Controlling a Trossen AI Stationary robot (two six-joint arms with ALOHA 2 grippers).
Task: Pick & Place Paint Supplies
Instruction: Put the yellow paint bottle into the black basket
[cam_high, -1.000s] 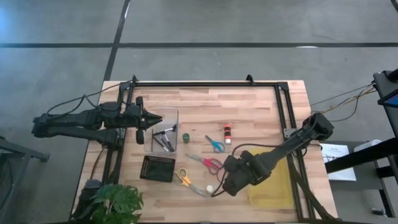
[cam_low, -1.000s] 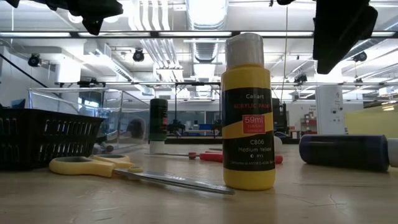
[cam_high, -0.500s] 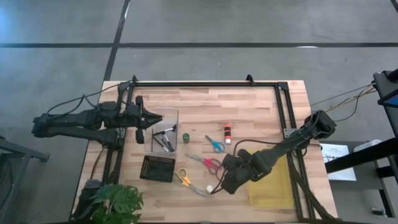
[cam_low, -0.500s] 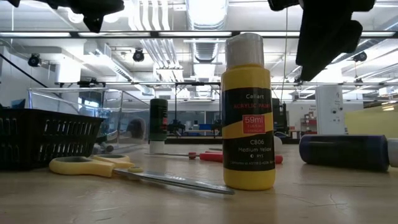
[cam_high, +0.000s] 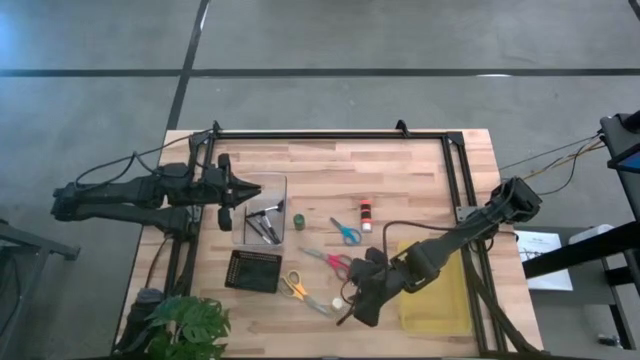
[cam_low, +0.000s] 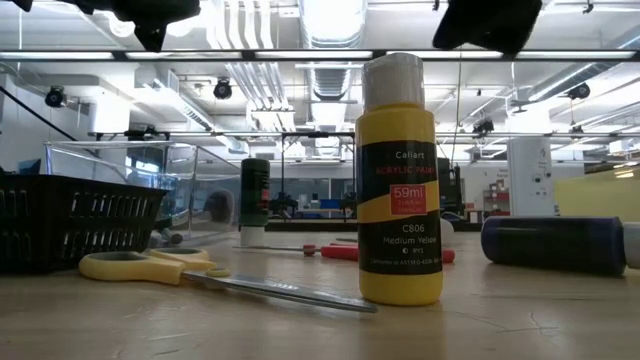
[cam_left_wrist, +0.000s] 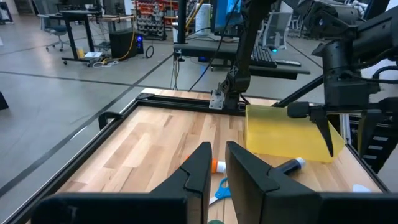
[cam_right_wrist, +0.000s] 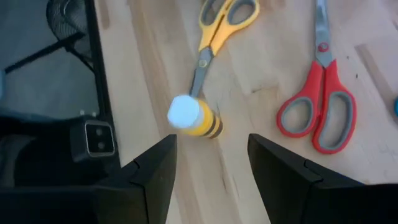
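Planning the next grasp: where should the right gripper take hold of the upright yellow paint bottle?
Grip the yellow paint bottle around its straight body, below the white cap, coming from above. It stands upright with bare table beside it, and the right gripper hovers open over it. Mind the yellow scissors next to it.

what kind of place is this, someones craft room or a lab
Most likely a robotics lab or workshop, not a home craft room. The wooden table stands on a bare concrete floor, the low view shows an industrial ceiling with strip lights, and the left wrist view shows workbenches with monitors behind it.
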